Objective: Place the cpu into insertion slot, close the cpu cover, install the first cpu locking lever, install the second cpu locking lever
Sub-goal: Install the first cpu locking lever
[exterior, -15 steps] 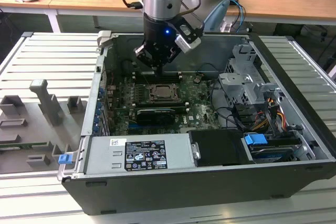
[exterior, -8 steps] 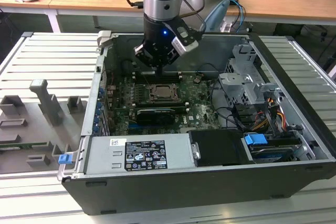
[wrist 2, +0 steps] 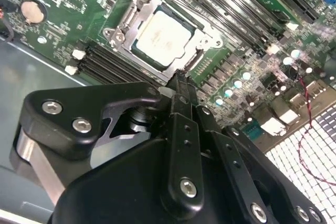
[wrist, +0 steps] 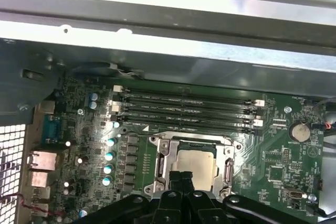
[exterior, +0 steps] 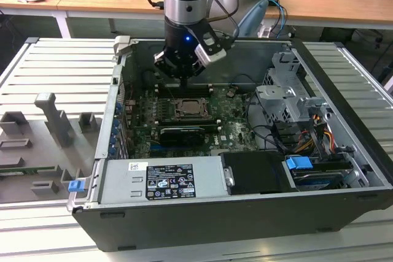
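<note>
The cpu lies flat in the insertion slot on the green motherboard, its silver-tan top showing. The cpu cover lies down around the chip as a silvery frame. I cannot tell how the locking levers stand. My gripper hangs just above the socket's edge on the memory-slot side. Its two black fingers are pressed together with nothing between them.
Long black memory slots run beside the socket. A coin battery sits on the board. In the case are a black card, a power supply and a drive cage. Grey fixtures stand at the exterior view's left.
</note>
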Robot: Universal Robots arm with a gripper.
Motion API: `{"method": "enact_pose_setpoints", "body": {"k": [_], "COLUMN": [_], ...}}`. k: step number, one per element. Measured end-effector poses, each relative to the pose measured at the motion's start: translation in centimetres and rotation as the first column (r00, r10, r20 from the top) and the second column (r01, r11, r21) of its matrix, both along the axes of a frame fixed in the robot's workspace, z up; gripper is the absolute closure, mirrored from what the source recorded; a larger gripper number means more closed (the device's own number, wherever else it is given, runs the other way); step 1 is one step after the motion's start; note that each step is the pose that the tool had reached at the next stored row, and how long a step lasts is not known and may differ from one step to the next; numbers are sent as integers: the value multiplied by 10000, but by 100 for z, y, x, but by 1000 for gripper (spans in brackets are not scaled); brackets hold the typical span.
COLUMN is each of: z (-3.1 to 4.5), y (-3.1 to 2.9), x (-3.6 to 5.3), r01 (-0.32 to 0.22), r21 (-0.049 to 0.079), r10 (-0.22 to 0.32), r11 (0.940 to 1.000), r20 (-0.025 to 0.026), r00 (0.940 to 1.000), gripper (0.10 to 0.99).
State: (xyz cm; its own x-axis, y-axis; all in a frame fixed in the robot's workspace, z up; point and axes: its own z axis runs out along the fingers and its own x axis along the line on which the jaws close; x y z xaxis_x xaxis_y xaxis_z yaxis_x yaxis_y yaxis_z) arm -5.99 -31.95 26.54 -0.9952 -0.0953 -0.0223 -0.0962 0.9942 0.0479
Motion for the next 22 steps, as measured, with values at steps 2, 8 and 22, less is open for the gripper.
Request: {"method": "enact_pose_setpoints", "body": {"k": [2, 8, 22], "z": [-1, -12, -14], "y": [0, 0, 1], "x": [-30, -61, -331], "r01": [42, 725, 730], "r21": [0, 0, 3], "r10": [-42, -725, -730], "r11": [10000, 9974, 9973], "r20": [0, 0, 6], "r00": [10000, 9974, 9973], "gripper": [980, 980, 980]}}
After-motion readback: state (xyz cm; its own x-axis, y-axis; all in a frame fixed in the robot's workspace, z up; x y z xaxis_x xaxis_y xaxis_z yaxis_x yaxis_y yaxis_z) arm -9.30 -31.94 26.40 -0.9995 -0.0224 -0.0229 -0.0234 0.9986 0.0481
